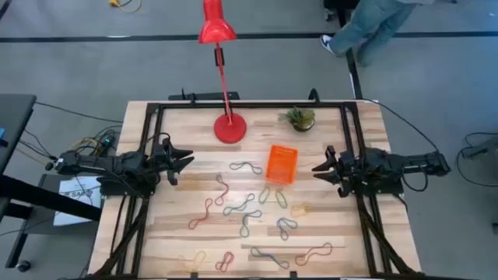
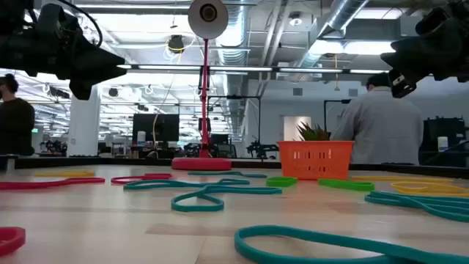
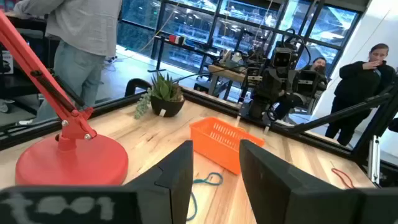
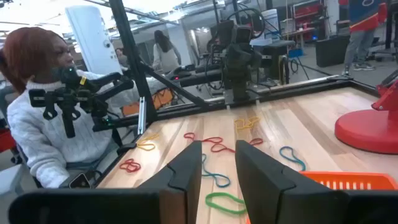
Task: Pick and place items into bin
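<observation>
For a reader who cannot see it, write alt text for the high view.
Coloured bands lie scattered over a wooden table beside an orange bin. The left gripper and right gripper hover open at opposite edges.

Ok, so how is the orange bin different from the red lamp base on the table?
The orange bin is rectangular, while the red lamp base is a round disc. The bin has low slotted walls and an open top; the lamp base is solid, with a red stem rising from it. The bin sits near the table's middle among the bands, closer to the right gripper; the lamp base stands farther back, nearer the left gripper. Both rest flat on the wooden table.
</observation>
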